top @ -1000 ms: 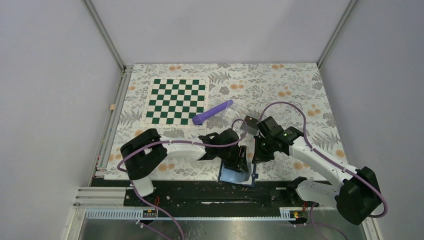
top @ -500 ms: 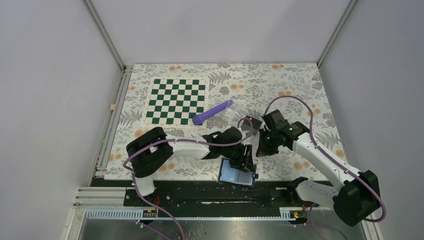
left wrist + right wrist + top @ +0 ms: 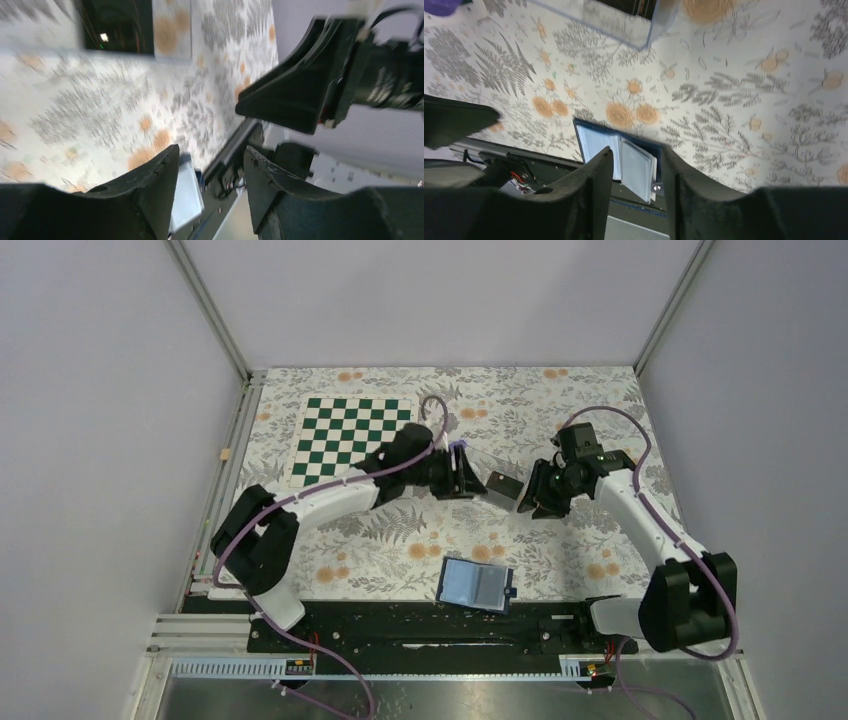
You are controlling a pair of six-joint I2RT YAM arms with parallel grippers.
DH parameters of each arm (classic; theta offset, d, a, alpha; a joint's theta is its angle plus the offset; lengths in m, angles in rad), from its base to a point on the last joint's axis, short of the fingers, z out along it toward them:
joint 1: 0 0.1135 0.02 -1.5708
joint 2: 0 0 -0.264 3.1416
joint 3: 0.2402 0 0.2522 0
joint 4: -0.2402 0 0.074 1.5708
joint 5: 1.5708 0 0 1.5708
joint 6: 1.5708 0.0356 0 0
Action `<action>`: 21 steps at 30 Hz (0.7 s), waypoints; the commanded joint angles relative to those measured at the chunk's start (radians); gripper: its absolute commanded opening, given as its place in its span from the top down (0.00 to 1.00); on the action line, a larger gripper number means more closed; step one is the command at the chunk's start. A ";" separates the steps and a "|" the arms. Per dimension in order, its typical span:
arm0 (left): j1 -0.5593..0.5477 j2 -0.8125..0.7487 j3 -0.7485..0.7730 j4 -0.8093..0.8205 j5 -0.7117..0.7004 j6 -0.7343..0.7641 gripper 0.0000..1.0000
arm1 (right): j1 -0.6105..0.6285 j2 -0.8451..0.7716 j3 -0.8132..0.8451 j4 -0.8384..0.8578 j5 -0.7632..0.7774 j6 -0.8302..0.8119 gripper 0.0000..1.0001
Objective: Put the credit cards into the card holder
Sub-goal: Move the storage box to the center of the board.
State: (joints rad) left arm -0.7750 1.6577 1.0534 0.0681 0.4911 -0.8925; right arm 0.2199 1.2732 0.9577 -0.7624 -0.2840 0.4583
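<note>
The card holder lies open at the table's front edge, navy outside with pale blue-grey pockets. It shows between the fingers in the right wrist view and the left wrist view. Dark credit cards sit in a clear plastic tray at mid-table; the cards also show in the left wrist view. My left gripper is open and empty just left of the tray. My right gripper is open and empty just right of it. Both stand well behind the holder.
A green-and-white checkerboard mat lies at the back left. A purple object lies beside the tray, mostly hidden behind my left gripper in the top view. A black rail runs along the front edge.
Both grippers have left the card holder at the front edge and moved back to either side of the clear tray. The holder now lies open on its own.
</note>
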 commanded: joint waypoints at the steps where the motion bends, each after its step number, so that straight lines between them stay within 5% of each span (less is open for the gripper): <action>1: 0.075 0.059 0.229 -0.133 -0.024 0.094 0.49 | -0.059 0.108 0.101 0.044 -0.073 -0.038 0.47; 5: 0.089 0.231 0.511 -0.405 -0.111 0.239 0.49 | -0.073 0.247 0.207 0.044 -0.046 -0.065 0.37; 11: 0.093 0.456 0.804 -0.600 -0.200 0.299 0.50 | -0.074 0.451 0.376 -0.014 0.004 -0.094 0.40; 21: 0.092 0.552 0.861 -0.644 -0.181 0.293 0.50 | -0.009 0.596 0.453 -0.068 0.079 -0.149 0.57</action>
State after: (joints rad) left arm -0.6815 2.2215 1.8702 -0.5587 0.3206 -0.6151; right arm 0.1596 1.8591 1.3766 -0.7753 -0.2684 0.3588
